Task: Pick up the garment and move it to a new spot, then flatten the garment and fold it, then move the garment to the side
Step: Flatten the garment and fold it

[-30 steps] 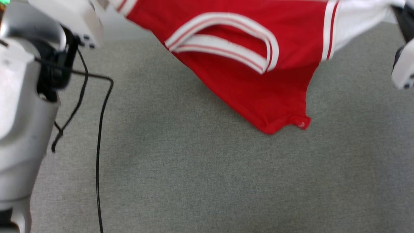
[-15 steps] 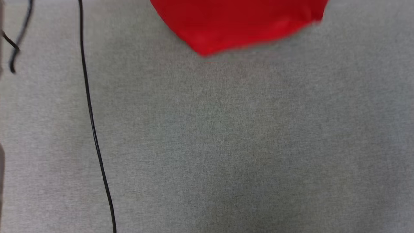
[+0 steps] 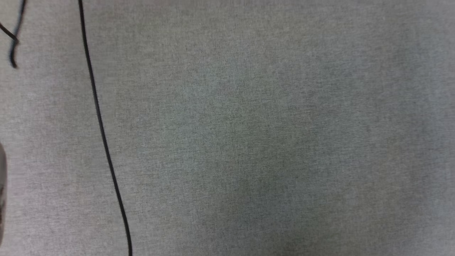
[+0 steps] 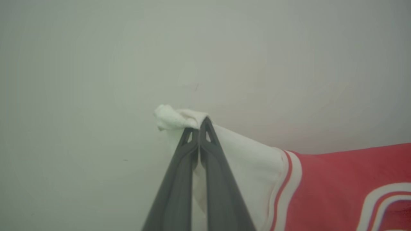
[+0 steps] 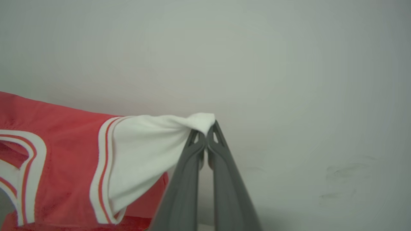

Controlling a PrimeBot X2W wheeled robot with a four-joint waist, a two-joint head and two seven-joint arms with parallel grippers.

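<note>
Left gripper [image 4: 199, 128] is pinching garment [image 4: 337, 179] sleeve | right gripper [image 5: 206, 131] is pinching other sleeve | head camera is panning off hem, earlier at 12 o'clock.

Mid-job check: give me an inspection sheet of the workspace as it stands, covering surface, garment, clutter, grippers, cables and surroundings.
Surface: grey woven surface, flat, with nothing lying on the part in the head view.
Job's things: garment, red with white sleeves and striped trim, held up and stretched between the two grippers, not yet laid down.
Clutter: nothing seen.
Grippers: left gripper shut on one white sleeve end; right gripper shut on the other.
Cables: long black cable runs down the left of the head view; short black cable end at its upper left.
Surroundings: plain pale wall behind the garment.
</note>
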